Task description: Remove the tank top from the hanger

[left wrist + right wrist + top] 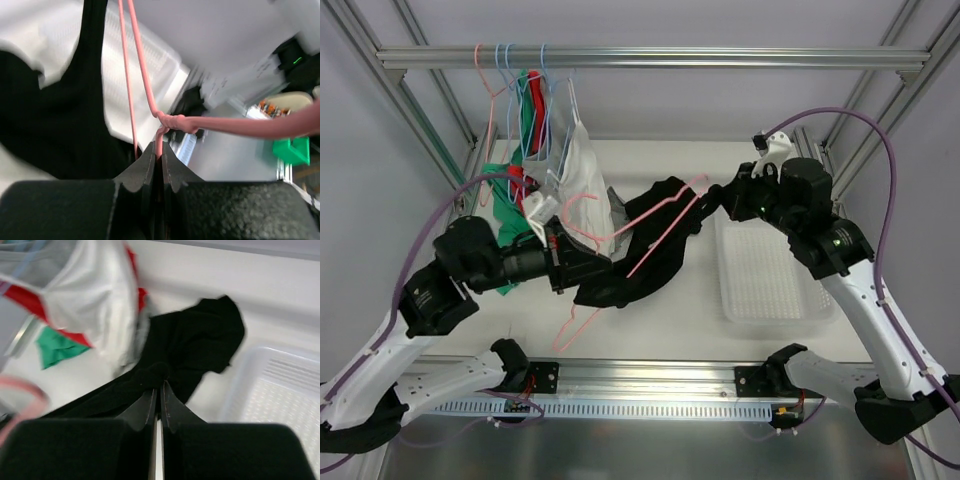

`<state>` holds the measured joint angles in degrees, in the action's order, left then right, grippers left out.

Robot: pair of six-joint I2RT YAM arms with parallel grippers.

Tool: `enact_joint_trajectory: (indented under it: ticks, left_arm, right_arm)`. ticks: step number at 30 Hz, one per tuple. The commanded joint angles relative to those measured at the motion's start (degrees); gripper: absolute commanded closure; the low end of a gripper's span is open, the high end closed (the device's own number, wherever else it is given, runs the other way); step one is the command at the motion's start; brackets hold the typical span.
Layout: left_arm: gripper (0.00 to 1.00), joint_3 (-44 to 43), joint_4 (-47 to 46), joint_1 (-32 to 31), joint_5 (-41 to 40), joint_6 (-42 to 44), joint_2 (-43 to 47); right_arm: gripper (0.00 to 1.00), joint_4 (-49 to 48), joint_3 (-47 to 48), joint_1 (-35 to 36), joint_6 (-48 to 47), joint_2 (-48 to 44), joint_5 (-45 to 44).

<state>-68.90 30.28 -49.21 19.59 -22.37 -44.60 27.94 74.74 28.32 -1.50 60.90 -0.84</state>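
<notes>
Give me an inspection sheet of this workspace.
Surface: white table under the arms.
Job's things: black tank top draped on the pink hanger, held between both arms.
Clutter: white tray at right; garments hanging at back left.
Grippers: left jaws shut on the hanger neck; right jaws shut on the tank top.
Cables: purple cables looping from both arms.
Surroundings: aluminium frame, grey walls.

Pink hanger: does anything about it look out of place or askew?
Yes. The pink hanger is off the rail, lying tilted above the table, with the left gripper shut on its wire. The black tank top is draped over it, pinched by the right gripper.
</notes>
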Motion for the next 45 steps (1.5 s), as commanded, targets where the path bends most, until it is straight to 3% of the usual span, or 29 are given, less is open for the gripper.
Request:
enact_joint_trajectory:
  ticks: [1,3,7,12,15,17,19,25,26,27,28,29,30,34,38,41,44,45]
  left_arm:
    - [1.0,0.51,-21.45,-0.54,2.64,0.84,3.47]
    - [1.0,2.19,-29.01,-0.62,2.64,1.19,2.5]
    - [1.0,8.52,-53.24,-0.89,-1.82,4.17,-0.04]
    - [1.0,7.39,-66.21,-0.97,-9.22,8.83,-8.91]
    - [1.0,2.84,-68.78,-0.97,-11.85,10.5,-14.28]
    - [1.0,0.36,-65.73,-0.97,-14.57,11.55,-16.39]
    - [1.0,-2.63,-61.51,-0.97,-18.17,12.18,-16.22]
    - [1.0,-2.21,-38.31,-0.97,-32.42,7.17,-10.0]
    - [1.0,-1.16,-35.84,-0.97,-33.73,4.99,-8.68]
    - [1.0,0.94,-33.38,-0.97,-35.92,3.92,-7.44]
    - [1.0,1.75,-28.05,-0.97,-36.99,3.04,-5.34]
    - [1.0,2.28,-25.21,-0.97,-37.87,1.9,-4.54]
    - [1.0,2.54,-22.49,-0.97,-38.66,0.15,-3.92]
    - [1.0,-0.08,-8.17,-0.97,-40.07,-2.15,-5.22]
    - [1.0,-5.0,-1.48,-0.97,-40.77,-1.1,-11.28]
    - [1.0,-12.99,2.22,-0.97,-42.61,1.7,-19.1]
    - [1.0,-27.56,5.56,-0.71,-45.25,5.57,-30.86]
    - [1.0,-36.56,8.1,-0.36,-47.35,7.93,-34.03]
  right_arm:
    - [1.0,-0.79,6.63,0.16,1.32,-3.24,19.45]
    - [1.0,-0.79,9.18,0.07,2.02,-4.56,23.76]
    - [1.0,-0.87,7.53,0.16,5.18,-7.02,26.32]
    - [1.0,-8.6,-5.81,6.47,10.64,-13.07,35.28]
    - [1.0,-7.65,-13.37,13.59,9.41,-17.2,29.45]
    - [1.0,-3.09,-18.04,16.41,9.14,-18.71,19.54]
    - [1.0,-1.32,-21.11,18.52,9.49,-18.37,15.36]
    - [1.0,-6.92,-26.4,21.43,10.46,-9.33,2.35]
    - [0.92,-7.72,-25.79,21.43,10.46,-6.27,-1.84]
    - [0.78,-7.99,-24.91,21.43,10.55,-4.5,-3.54]
    - [0.53,-7.73,-23.86,21.34,10.46,-2.65,-4.77]
    - [0.06,-6.6,-22.63,21.34,10.9,-0.28,-7.74]
    - [0.01,-5.19,-20.01,21.34,11.6,0.26,-9.42]
    - [0.01,-0.35,-18.67,21.34,12.31,-4.2,-15.41]
    - [0.0,4.57,-16.65,21.25,11.34,-10.01,-18.76]
    - [0.01,5.72,-16.21,21.17,10.46,-13.44,-17.71]
    - [0.0,7.38,-15.85,21.17,9.93,-15.46,-17.35]
    - [0.0,8.08,-15.94,21.17,9.85,-15.9,-17.53]
